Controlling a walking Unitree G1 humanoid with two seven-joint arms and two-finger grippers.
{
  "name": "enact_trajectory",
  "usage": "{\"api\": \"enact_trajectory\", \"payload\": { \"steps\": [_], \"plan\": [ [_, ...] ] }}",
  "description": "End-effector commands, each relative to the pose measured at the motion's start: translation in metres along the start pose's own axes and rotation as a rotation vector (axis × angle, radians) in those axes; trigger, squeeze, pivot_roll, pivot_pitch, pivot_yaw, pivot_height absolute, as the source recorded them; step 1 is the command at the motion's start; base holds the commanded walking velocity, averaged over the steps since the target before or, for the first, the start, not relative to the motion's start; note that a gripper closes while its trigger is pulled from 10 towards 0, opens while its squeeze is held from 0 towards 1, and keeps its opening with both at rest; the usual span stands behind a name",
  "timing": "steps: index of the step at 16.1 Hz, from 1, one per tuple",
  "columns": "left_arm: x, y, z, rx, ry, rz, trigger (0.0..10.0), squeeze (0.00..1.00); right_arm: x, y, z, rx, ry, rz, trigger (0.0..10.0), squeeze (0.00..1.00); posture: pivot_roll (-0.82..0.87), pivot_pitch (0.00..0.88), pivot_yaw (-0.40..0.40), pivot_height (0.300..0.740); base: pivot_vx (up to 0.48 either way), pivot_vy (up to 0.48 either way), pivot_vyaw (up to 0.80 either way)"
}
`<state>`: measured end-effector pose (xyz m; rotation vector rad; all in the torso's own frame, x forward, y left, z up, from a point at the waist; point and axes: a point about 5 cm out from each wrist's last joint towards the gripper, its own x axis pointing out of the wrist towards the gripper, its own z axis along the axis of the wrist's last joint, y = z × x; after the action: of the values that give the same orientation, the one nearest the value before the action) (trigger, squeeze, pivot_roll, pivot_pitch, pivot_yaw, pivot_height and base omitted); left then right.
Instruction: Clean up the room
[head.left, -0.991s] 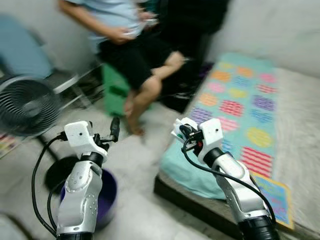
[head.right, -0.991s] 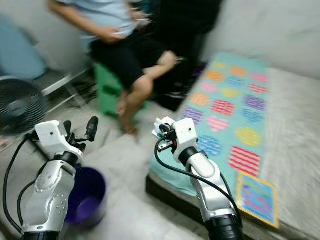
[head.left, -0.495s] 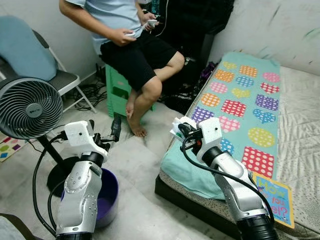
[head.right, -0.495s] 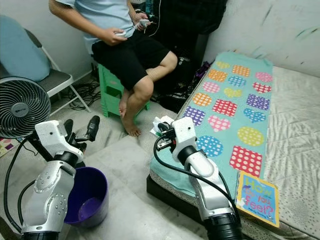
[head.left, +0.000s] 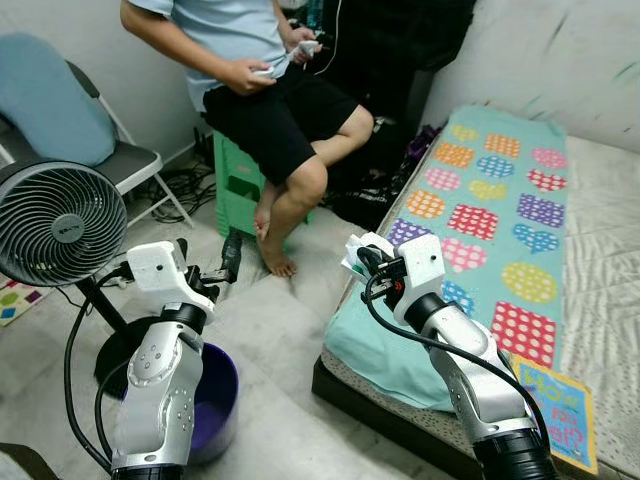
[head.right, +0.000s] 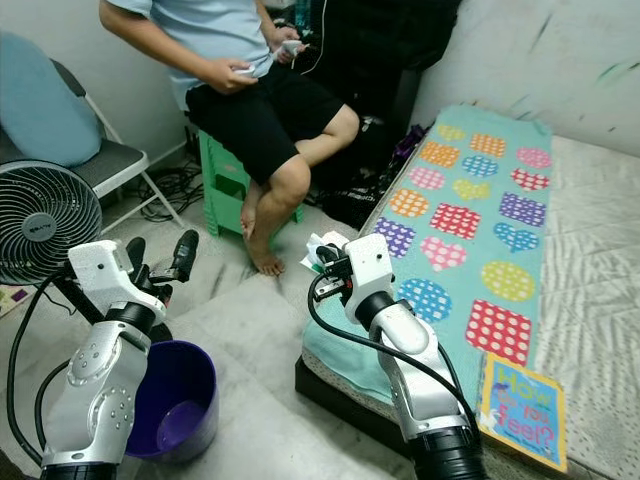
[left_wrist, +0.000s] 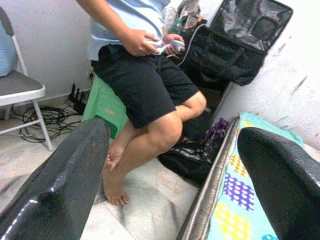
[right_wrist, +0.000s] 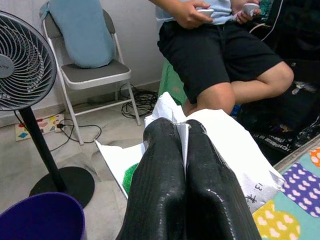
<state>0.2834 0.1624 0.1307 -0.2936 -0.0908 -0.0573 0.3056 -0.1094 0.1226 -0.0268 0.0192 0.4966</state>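
little has moved bar the camera; right gripper (head.right: 322, 262) jaws pinch white paper (right_wrist: 235, 150); purple bin (head.right: 180, 400) sits lower left, beneath the wide-open left gripper (head.right: 160, 258).

**Item count, bedroom floor and bed**

Two grippers, mine: left gripper (head.left: 232, 262) with its two fingers spread, right gripper (right_wrist: 185, 150) with two fingers pinched on one piece of white paper (right_wrist: 227, 150). One purple bucket (head.right: 180, 395) on the floor. One fan (head.left: 58, 223). One folding chair (right_wrist: 95, 75) carrying one blue cushion (right_wrist: 82, 32). One green stool (head.left: 235, 180), one person (head.left: 270, 90) sitting on it. Two black bags (left_wrist: 240, 42). One bed (head.right: 590, 240), one patterned blanket (head.right: 470, 210), one book (head.right: 522, 408).
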Motion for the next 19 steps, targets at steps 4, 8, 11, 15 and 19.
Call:
{"api": "enact_trajectory", "payload": {
  "steps": [4, 8, 11, 15, 19],
  "plan": [
    [0.0019, -0.0017, 0.0044, 0.001, -0.019, -0.014, 10.0, 0.0, 0.0028, -0.0013, 0.0054, -0.005, -0.019, -0.001, 10.0, 0.0, -0.09, 0.0, -0.028, 0.74, 0.293, 0.0, 0.0],
    [0.0024, -0.0011, 0.0042, 0.003, -0.018, -0.009, 10.0, 0.0, 0.0031, -0.0016, 0.0056, -0.003, -0.02, -0.003, 10.0, 0.0, -0.09, 0.0, -0.026, 0.74, 0.06, 0.0, 0.0],
    [0.0035, -0.0007, 0.0033, 0.006, -0.012, 0.004, 10.0, 0.0, 0.0027, -0.0023, 0.0053, -0.003, -0.02, -0.006, 10.0, 0.0, -0.09, 0.0, -0.025, 0.74, 0.0, 0.0, 0.0],
    [0.004, 0.0007, 0.0014, 0.01, -0.003, 0.027, 10.0, 0.0, 0.0018, -0.0017, 0.0056, -0.025, -0.022, 0.006, 10.0, 0.0, -0.09, 0.0, -0.025, 0.74, 0.0, 0.0, 0.51],
    [0.0041, 0.0004, 0.0005, 0.017, 0.001, 0.025, 10.0, 0.0, 0.002, -0.0004, 0.0048, -0.029, -0.021, 0.016, 10.0, 0.0, -0.09, 0.0, -0.025, 0.74, 0.0, 0.0, 0.8]
  ]
}}
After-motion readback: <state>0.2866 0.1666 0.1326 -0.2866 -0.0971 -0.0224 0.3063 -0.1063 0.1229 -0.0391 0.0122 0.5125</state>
